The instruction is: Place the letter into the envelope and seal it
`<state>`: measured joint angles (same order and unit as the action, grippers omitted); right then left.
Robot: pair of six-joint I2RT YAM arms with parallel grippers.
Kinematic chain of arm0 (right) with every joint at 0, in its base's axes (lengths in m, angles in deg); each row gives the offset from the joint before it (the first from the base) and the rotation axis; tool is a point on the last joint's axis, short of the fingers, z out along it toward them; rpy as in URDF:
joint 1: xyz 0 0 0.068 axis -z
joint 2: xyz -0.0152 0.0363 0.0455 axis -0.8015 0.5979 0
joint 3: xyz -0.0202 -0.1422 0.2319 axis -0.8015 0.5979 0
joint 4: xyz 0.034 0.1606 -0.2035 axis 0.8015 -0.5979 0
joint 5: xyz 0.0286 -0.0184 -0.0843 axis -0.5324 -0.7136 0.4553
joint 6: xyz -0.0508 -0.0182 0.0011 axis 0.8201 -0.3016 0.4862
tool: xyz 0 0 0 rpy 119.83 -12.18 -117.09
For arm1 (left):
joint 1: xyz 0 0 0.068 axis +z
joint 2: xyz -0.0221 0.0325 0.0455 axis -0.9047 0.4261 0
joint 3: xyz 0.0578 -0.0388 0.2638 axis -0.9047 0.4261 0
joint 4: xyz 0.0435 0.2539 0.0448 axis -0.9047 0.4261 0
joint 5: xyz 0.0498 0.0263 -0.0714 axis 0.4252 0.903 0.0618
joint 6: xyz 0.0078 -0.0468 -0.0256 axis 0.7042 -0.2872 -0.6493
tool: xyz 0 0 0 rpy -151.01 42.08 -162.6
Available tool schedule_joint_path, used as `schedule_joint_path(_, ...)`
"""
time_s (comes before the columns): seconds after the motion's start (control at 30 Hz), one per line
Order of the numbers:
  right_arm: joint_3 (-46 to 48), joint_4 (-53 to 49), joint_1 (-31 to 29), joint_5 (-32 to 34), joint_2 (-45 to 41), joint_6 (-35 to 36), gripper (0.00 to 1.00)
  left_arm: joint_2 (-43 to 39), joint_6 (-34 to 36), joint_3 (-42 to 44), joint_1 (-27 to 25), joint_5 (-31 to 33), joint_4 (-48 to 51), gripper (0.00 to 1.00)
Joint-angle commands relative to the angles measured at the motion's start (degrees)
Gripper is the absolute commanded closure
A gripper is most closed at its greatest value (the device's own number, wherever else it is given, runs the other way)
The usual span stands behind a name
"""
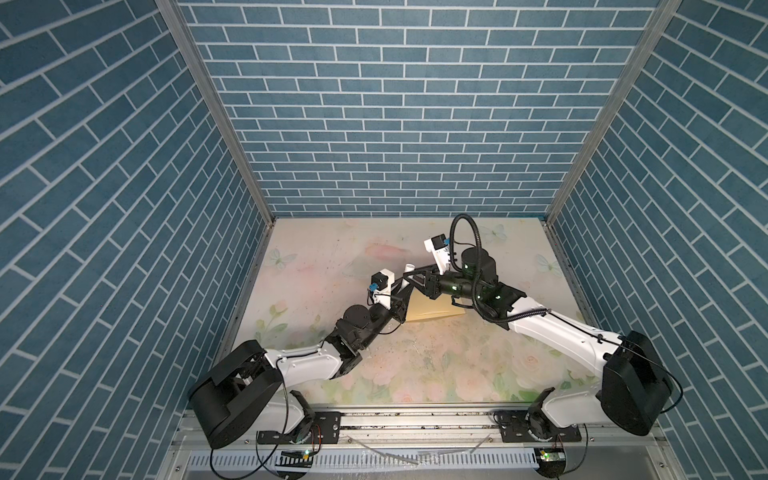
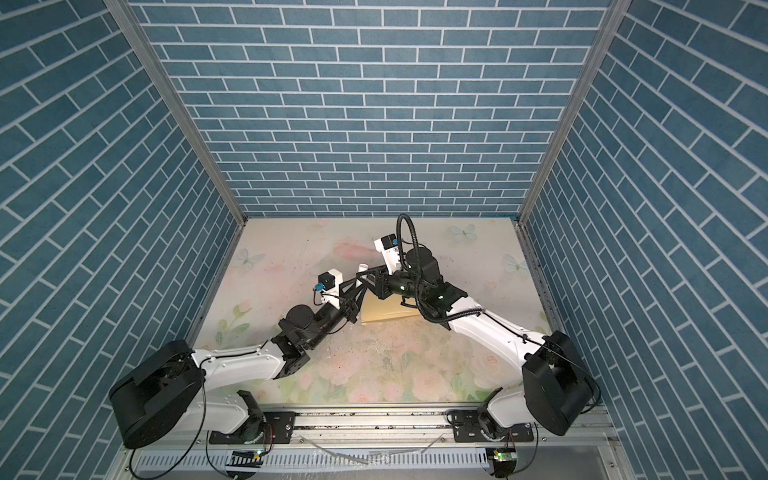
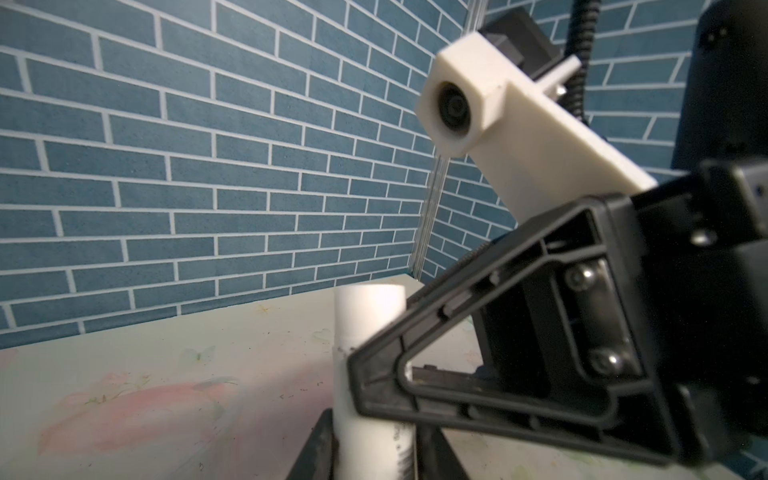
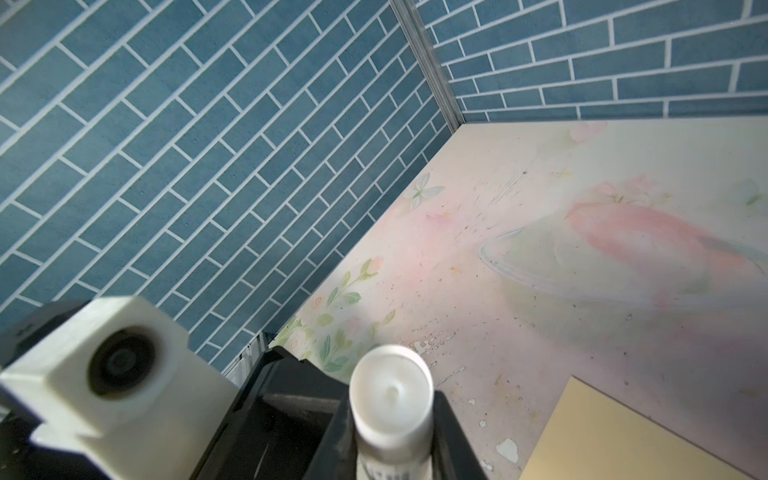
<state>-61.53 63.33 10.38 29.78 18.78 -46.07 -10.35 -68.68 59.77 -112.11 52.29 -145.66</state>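
- Yellow envelope [image 1: 432,311] lies on the floral table [image 1: 415,365], near the middle. In both top views my right wrist covers its far right part.
- White tube [image 4: 390,399], cap end up and a little tilted, hangs off the table over the envelope's far left corner.
- My right gripper [image 4: 392,453] is clamped on the tube. In the right wrist view its two black fingers press the tube's sides just below the cap.
- My left gripper [image 3: 374,461] has the same tube between its fingers, lower down. They sit close against it, but I cannot tell whether they press it or stand just off it.
- In the left wrist view one right finger [image 3: 457,303] crosses in front of the tube, above my left fingers.
- Both my arms reach in from the near edge and meet over the middle of the table, tip to tip.
- In the right wrist view a corner of the envelope shows on the table below, beside the tube.
- Blue brick walls [image 1: 415,104] close in the table on three sides.
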Motion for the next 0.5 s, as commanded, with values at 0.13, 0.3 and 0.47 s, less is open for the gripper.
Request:
schedule_joint_path(0.13,-6.6,-16.7,0.1,5.1,-4.0,17.5,1.00,-7.9,-1.9,-2.9,4.0,-13.9,18.4,0.28)
schedule_joint_path(0.3,-7.6,-22.6,1.6,2.6,-5.3,24.8,1.00,-12.8,-1.4,-3.7,7.7,-26.6,27.1,0.16)
schedule_joint_path(0.47,-9.0,-26.0,2.2,-3.8,-5.5,28.9,1.00,-13.3,-3.6,-4.3,10.3,-35.9,28.8,0.15)
